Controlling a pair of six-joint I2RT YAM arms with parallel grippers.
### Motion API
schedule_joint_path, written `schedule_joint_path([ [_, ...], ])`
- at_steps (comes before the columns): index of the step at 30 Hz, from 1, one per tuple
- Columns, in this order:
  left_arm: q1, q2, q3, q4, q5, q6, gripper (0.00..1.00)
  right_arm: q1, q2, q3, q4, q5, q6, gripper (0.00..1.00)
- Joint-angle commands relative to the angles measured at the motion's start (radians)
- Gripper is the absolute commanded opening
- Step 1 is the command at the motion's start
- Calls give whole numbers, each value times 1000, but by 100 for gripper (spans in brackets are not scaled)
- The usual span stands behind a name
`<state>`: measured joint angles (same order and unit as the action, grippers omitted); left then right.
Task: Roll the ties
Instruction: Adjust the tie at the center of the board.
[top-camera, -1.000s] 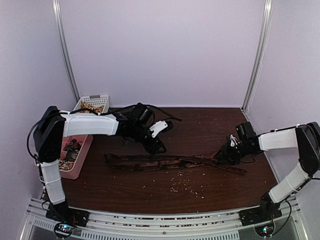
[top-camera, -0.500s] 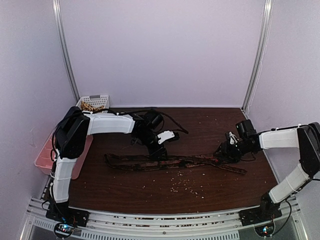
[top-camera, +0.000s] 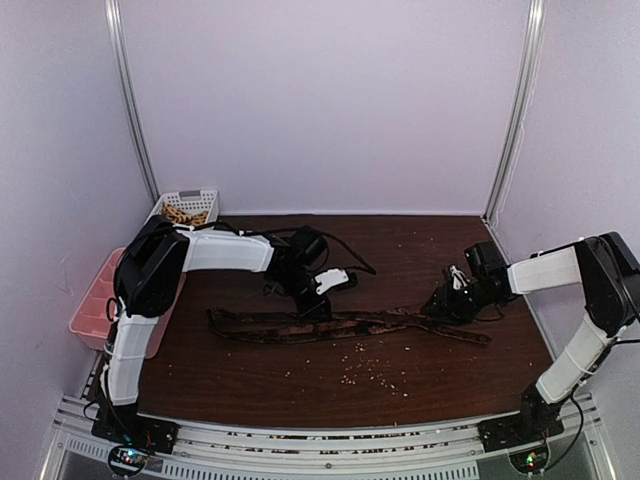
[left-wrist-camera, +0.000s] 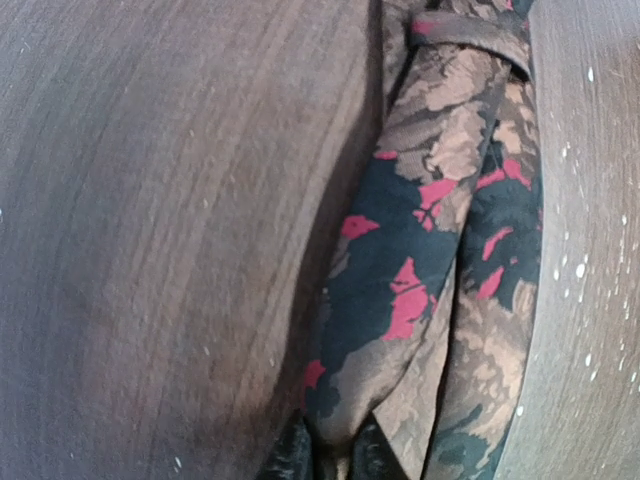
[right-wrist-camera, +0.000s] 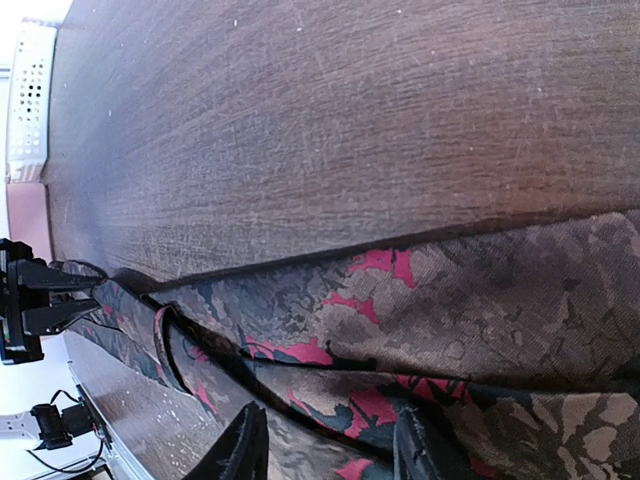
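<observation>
One long tie (top-camera: 260, 326), brown and black with red patches, lies stretched left to right across the dark wooden table (top-camera: 400, 250). My left gripper (top-camera: 317, 306) is down on its middle. In the left wrist view the two fingertips (left-wrist-camera: 290, 458) pinch a raised fold of the tie (left-wrist-camera: 430, 250), so the gripper (left-wrist-camera: 330, 455) is shut on it. My right gripper (top-camera: 441, 305) is at the tie's wider right part. In the right wrist view its fingers (right-wrist-camera: 245, 445) stand apart over the fabric (right-wrist-camera: 480, 290), so the gripper (right-wrist-camera: 330, 448) is open. No other tie shows.
A white perforated basket (top-camera: 186, 207) stands at the back left with a pink tray (top-camera: 92, 305) in front of it. Pale crumbs (top-camera: 370, 372) are scattered in front of the tie. Black cables (top-camera: 340, 243) loop behind the left gripper.
My left arm has come straight down onto the tie's middle. My right gripper has shifted a little to the left along the tie.
</observation>
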<state>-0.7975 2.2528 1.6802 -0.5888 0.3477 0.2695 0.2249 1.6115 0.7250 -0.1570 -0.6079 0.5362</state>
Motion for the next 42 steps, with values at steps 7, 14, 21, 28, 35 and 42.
schedule_joint_path([
  [7,8,-170,-195,93,-108,-29,1,6,36,-40,-32,55,-5,44],
  [14,53,-229,-292,110,-112,-73,0,7,17,-47,-39,54,-1,44],
  [21,85,-299,-382,105,-146,-123,0,-4,-1,-62,-49,64,-12,44],
  [28,136,-348,-474,107,-164,-170,0,-24,-24,-76,-56,70,-12,44],
  [35,139,-354,-515,71,-220,-186,0,-31,-56,-68,-80,87,-13,44],
  [42,139,-356,-526,84,-193,-188,0,-30,-121,-70,-82,31,-8,44],
])
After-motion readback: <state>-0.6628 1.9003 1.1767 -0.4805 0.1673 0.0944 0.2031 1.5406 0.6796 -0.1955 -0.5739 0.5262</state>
